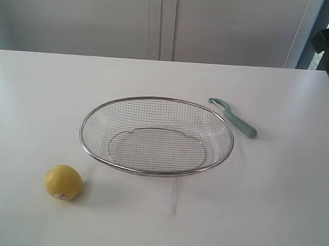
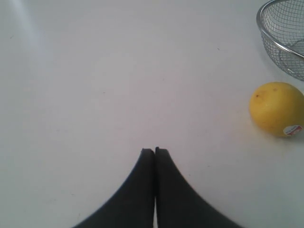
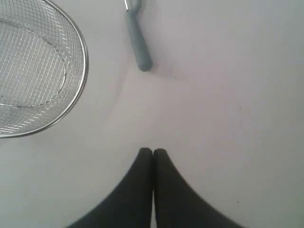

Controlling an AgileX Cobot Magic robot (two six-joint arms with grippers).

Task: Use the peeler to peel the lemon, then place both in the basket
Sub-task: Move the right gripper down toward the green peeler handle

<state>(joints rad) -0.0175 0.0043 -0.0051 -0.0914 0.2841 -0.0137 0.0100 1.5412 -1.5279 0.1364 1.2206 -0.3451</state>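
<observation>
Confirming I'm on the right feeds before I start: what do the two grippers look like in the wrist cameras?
Both look alike. The left gripper and the right gripper each have two matte black fingers, broad at the base and curving inward to narrow, blunt tips. No cables, labels or markings show on either. The arms themselves are out of frame there.

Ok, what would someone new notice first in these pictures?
The big wire-mesh basket in the middle of the white table draws the eye first. The bright yellow lemon sits apart from it at the near left, and the teal peeler lies beside its far right rim.
</observation>
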